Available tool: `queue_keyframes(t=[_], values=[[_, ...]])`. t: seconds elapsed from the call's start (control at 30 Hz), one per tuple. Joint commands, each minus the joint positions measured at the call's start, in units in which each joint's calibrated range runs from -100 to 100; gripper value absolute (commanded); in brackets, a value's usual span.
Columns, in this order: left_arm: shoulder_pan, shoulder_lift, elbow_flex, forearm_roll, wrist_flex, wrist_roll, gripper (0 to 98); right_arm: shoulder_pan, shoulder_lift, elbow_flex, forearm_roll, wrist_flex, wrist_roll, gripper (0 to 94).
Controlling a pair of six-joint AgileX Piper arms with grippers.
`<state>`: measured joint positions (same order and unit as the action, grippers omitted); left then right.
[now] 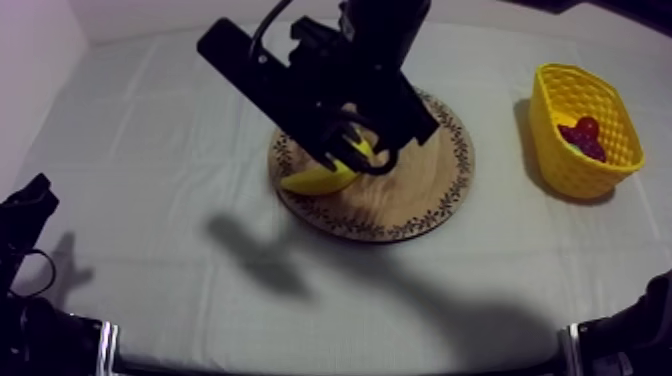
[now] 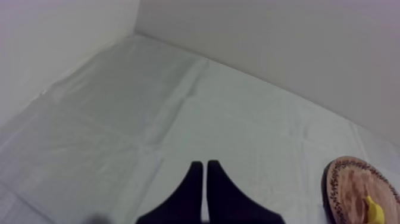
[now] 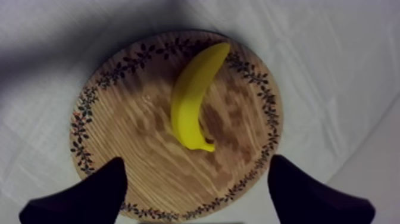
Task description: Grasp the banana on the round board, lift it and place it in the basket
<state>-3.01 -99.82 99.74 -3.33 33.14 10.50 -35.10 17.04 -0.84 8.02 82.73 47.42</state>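
Wide-open right gripper (image 3: 196, 164) hangs over the banana (image 3: 190, 101), whose end reaches the board (image 3: 131, 119) at its left rim; left gripper (image 2: 205, 170) lies closed, near left.

The banana (image 1: 320, 179) lies on the wooden board (image 1: 425, 195), with the basket (image 1: 562, 172) well apart to its right.

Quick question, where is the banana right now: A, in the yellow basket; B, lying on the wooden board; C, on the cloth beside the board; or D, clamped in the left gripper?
B: in the right wrist view the banana lies on the wooden board, with the right gripper open above it, one finger at each side and neither touching it.
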Motion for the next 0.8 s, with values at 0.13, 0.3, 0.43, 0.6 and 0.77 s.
queue_keyframes(t=[0.13, 0.3, 0.43, 0.6, 0.77], values=[[0.0, 0.0, 0.0, -0.02, 0.0, 0.0, 0.1, 0.6, 7.1, -1.2, -0.1, -1.3, -0.9, 76.5], [0.0, 0.0, 0.0, -0.02, 0.0, 0.0, 0.1, 1.6, 12.6, -3.5, -0.1, -2.7, -1.4, 76.3], [0.0, 0.0, 0.0, -0.02, 0.0, 0.0, 0.1, 1.9, 16.3, -4.0, 0.2, -4.4, -2.3, 76.3], [0.0, 0.0, 0.0, -0.02, 0.0, 0.0, 0.1, 2.0, 19.4, -3.9, 0.3, -5.3, -3.1, 76.2], [0.0, 0.0, 0.0, -0.02, 0.0, 0.0, 0.1, 1.9, 21.2, -4.0, 0.1, -6.8, -3.9, 76.0]])
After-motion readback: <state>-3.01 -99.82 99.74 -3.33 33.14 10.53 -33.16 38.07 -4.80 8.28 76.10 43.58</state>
